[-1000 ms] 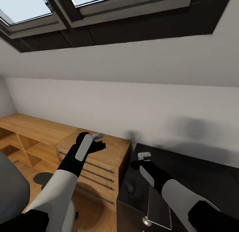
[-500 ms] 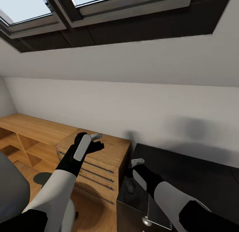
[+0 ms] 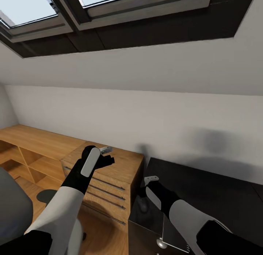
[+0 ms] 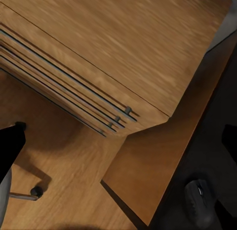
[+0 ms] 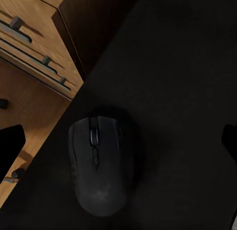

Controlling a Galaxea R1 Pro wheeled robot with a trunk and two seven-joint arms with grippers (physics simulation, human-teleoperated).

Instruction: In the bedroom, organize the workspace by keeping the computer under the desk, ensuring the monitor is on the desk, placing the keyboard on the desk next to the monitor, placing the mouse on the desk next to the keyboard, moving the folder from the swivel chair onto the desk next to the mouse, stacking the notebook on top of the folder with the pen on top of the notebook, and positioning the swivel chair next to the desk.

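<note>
The black mouse (image 3: 143,205) lies on the left end of the glossy black desk (image 3: 219,189). My right gripper (image 3: 147,185) hovers just above it and stands open. In the right wrist view the mouse (image 5: 101,163) sits on the desk (image 5: 173,67) between the spread fingers (image 5: 11,146). My left gripper (image 3: 106,155) is open and empty, held over the light-wood drawer chest (image 3: 122,167). The left wrist view also catches the mouse (image 4: 200,203). A flat grey sheet, apparently the notebook (image 3: 173,235), lies partly under my right forearm. The swivel chair's grey back (image 3: 11,211) is at the lower left.
The drawer chest (image 4: 123,47) stands tight against the desk's left end, with a light-wood shelving unit (image 3: 33,145) beyond it. A chrome chair leg with a castor (image 4: 24,194) rests on the wood floor. The white sloped wall runs behind, and a silver drawer knob (image 3: 160,243) is below the desk edge.
My right arm has drawn back and left along the desk, bringing the gripper closer over the mouse, then stopped. The left arm dipped very slightly.
</note>
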